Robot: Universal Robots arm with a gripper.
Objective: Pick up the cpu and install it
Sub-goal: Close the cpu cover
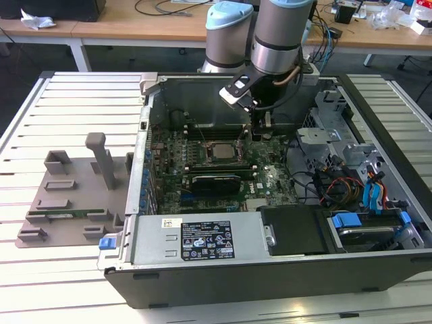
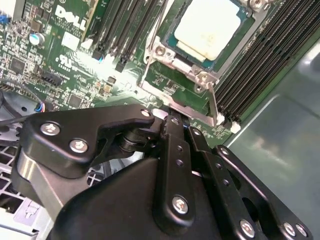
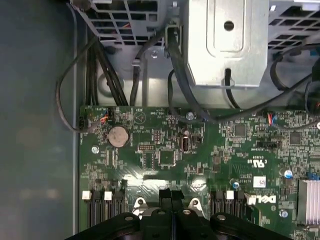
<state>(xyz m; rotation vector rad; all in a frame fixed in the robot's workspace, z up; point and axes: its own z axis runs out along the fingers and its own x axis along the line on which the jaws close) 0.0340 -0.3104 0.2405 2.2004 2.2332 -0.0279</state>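
Observation:
The cpu lies flat in the motherboard socket inside the open computer case. In the second wrist view the cpu shows its silver top, with the socket's metal frame around it. My gripper hangs just above the board, beside the socket on the exterior view's right. Its black fingers are pressed together with nothing between them, seen as the gripper in the second wrist view and the gripper in the first wrist view.
A grey plastic tray lies on the slatted table at the exterior view's left. The power supply fills the case's near side. A metal drive cage, cables and a blue-handled drive crowd the right. Memory slots flank the socket.

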